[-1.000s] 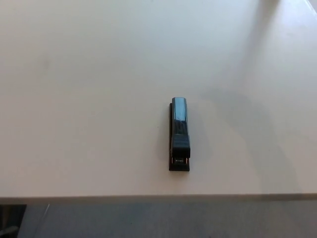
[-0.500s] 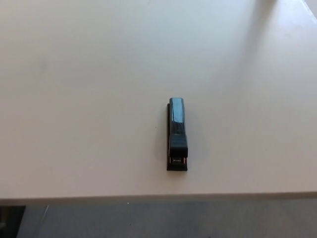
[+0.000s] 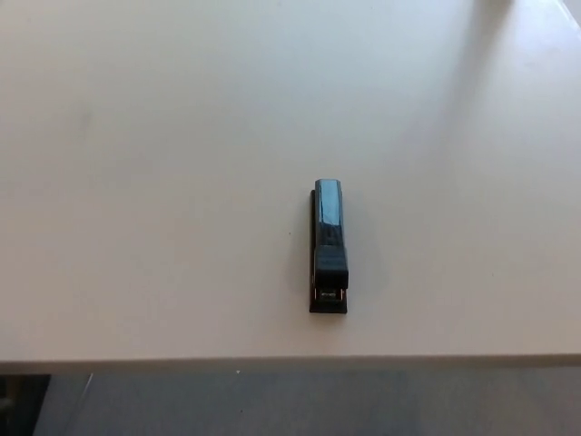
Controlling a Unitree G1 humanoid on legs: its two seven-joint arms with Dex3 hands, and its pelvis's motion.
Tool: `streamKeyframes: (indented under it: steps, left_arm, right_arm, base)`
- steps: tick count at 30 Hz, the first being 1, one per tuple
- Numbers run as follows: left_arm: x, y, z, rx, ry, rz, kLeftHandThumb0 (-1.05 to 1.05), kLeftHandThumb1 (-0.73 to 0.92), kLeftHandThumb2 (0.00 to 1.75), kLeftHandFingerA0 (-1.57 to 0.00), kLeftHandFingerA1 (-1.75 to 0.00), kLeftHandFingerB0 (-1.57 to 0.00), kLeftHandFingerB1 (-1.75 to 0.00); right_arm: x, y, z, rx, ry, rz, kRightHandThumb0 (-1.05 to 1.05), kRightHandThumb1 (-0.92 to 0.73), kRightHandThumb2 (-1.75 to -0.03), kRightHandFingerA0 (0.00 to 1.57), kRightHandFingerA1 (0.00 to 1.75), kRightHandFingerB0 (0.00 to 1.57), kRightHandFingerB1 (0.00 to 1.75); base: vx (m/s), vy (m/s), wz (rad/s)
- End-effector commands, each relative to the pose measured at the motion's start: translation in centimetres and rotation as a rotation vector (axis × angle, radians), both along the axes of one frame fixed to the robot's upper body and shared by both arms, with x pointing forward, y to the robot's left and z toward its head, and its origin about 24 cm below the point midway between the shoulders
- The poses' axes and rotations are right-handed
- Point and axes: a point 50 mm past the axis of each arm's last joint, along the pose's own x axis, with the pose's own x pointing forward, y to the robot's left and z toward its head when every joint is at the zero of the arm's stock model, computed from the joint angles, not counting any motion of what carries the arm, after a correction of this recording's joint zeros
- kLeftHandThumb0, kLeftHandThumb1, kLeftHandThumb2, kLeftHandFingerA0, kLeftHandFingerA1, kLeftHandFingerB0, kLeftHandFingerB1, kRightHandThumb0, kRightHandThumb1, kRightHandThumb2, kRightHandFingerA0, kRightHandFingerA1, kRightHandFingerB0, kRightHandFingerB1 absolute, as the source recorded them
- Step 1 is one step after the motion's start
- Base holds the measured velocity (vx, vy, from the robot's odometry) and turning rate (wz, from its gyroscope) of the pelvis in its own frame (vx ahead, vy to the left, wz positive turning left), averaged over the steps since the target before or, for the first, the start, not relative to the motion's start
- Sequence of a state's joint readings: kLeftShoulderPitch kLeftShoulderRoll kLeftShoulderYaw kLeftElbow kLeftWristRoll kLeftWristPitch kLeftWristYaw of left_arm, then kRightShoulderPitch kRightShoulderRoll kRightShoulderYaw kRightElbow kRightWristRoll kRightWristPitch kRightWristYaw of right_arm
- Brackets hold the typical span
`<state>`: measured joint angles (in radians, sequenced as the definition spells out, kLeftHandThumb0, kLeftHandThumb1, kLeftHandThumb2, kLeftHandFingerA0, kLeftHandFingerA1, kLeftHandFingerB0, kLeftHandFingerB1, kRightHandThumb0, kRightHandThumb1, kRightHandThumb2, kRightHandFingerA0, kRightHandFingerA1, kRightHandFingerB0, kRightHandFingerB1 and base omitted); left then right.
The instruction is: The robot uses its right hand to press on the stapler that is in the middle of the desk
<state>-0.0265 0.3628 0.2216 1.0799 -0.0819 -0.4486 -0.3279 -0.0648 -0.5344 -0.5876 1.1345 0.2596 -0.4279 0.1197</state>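
A black stapler (image 3: 329, 245) lies on the pale desk (image 3: 163, 182), a little right of centre and close to the near edge. Its long axis runs away from me, with the stapling end toward the desk's front edge. Neither of my hands nor any part of my arms shows in the head view.
The desk's front edge (image 3: 290, 361) runs across the bottom of the picture, with grey floor (image 3: 300, 404) below it. A soft shadow band crosses the desk's far right corner (image 3: 490, 54).
The whole picture has shifted slightly, so the camera has moved. A faint shadow right of the stapler, seen a second ago, is gone. The stapler itself has not moved on the desk.
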Motion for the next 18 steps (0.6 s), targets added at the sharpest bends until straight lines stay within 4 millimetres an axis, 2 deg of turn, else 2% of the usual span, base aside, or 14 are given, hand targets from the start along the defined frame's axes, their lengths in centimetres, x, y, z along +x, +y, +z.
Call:
streamKeyframes:
  steps: [1, 3, 4, 5, 6, 7, 8, 9, 11, 13, 14, 15, 16, 18]
  left_arm:
    - [0.2, 0.7, 0.6, 0.015, -0.015, 0.021, -0.82, 0.67, 1.06, -0.15, -0.53, -0.04, -0.47]
    - [0.2, 0.7, 0.6, 0.015, -0.024, 0.021, -0.73, 0.65, 1.06, -0.15, -0.54, -0.05, -0.48]
    - [0.2, 0.7, 0.6, 0.014, -0.022, 0.024, -0.73, 0.86, 0.76, -0.13, -0.45, -0.15, -0.44]
    - [0.2, 0.8, 0.6, 0.018, -0.016, 0.026, -0.72, 0.9, 0.66, -0.18, -0.44, -0.12, -0.4]
    - [0.0, 0.9, 0.5, 0.022, -0.009, 0.033, -0.37, 0.59, 1.15, -0.05, -0.51, -0.03, -0.51]
    - [0.0, 0.8, 0.5, 0.022, -0.009, 0.03, -0.72, 0.87, 0.79, -0.14, -0.45, -0.15, -0.44]
    - [0.2, 0.7, 0.5, 0.022, -0.007, 0.027, -0.71, 0.9, 0.67, -0.18, -0.44, -0.12, -0.39]
    - [0.3, 0.7, 0.5, 0.026, -0.006, 0.025, -0.37, 0.59, 1.16, -0.05, -0.52, -0.03, -0.51]
    - [0.3, 0.8, 0.5, 0.03, -0.006, 0.025, -0.37, 0.6, 1.16, -0.05, -0.51, -0.03, -0.51]
    - [0.3, 0.7, 0.5, 0.014, -0.011, 0.03, -0.8, 0.66, 1.04, -0.13, -0.52, -0.01, -0.45]
    - [0.2, 0.8, 0.5, 0.014, -0.016, 0.033, -0.38, 0.58, 1.15, -0.05, -0.52, -0.04, -0.51]
    - [0.1, 0.8, 0.5, 0.016, -0.015, 0.031, -0.71, 0.9, 0.66, -0.16, -0.43, -0.13, -0.4]
    - [0.0, 0.8, 0.5, 0.021, -0.013, 0.026, -0.37, 0.58, 1.15, -0.05, -0.52, -0.04, -0.51]
    - [-0.2, 0.8, 0.4, 0.018, -0.012, 0.027, -0.37, 0.6, 1.16, -0.05, -0.52, -0.04, -0.51]
  right_arm:
    - [-1.3, 2.7, -5.1, 0.109, 0.297, -0.033, -0.1, -0.88, -0.66, 0.84, 1.54, 0.58, 1.18]
    - [-1.2, 3.2, -5.8, 0.129, 0.339, -0.023, -0.11, -0.88, -0.66, 0.84, 1.49, 0.58, 1.15]
    - [-1.4, 3.8, -6.5, 0.148, 0.384, -0.015, -0.12, -0.87, -0.67, 0.82, 1.48, 0.57, 1.1]
    - [-1.7, 4.4, -7.2, 0.179, 0.444, 0.019, -0.13, -0.86, -0.68, 0.82, 1.43, 0.55, 1.01]
    - [-2.1, 4.9, -7.9, 0.174, 0.507, 0.04, -0.11, -0.87, -0.67, 0.85, 1.29, 0.6, 0.89]
    - [-2.5, 5.2, -8.2, 0.182, 0.531, 0.05, -0.09, -0.88, -0.66, 0.84, 1.2, 0.62, 0.77]
    - [-2.9, 5.6, -8.8, 0.201, 0.578, 0.059, -0.15, -0.87, -0.65, 0.84, 1.01, 0.64, 0.5]
    - [-3.1, 6.0, -9.2, 0.209, 0.612, 0.083, -0.14, -0.88, -0.66, 0.86, 0.99, 0.58, 0.45]
    - [-3.2, 6.4, -9.5, 0.221, 0.634, 0.106, -0.18, -0.88, -0.65, 0.91, 1.02, 0.53, 0.43]
    - [-3.6, 7.2, -10.2, 0.271, 0.681, 0.148, -0.21, -0.87, -0.65, 0.84, 1.03, 0.54, 0.47]
    - [-3.5, 7.5, -10.4, 0.278, 0.704, 0.17, -0.24, -0.87, -0.65, 0.91, 1.03, 0.52, 0.43]
    - [-3.4, 7.8, -10.6, 0.275, 0.737, 0.208, -0.25, -0.86, -0.65, 0.92, 1.01, 0.58, 0.52]
    - [-3.4, 8.1, -10.8, 0.272, 0.76, 0.21, -0.23, -0.82, -0.64, 0.93, 0.97, 0.61, 0.45]
    - [-3.4, 8.6, -11.2, 0.275, 0.781, 0.221, -0.2, -0.83, -0.64, 0.85, 0.99, 0.58, 0.44]
  base:
    - [0.0, 0.0, 0.0]
    - [0.0, 0.0, 0.0]
    - [0.0, 0.0, 0.0]
    - [0.0, 0.0, 0.0]
    - [0.0, 0.0, 0.0]
    - [0.0, 0.0, 0.0]
    - [0.0, 0.0, 0.0]
    - [0.0, 0.0, 0.0]
    - [0.0, 0.0, 0.0]
    - [0.0, 0.0, 0.0]
    - [0.0, 0.0, 0.0]
    - [0.0, 0.0, 0.0]
    - [0.0, 0.0, 0.0]
    - [0.0, 0.0, 0.0]
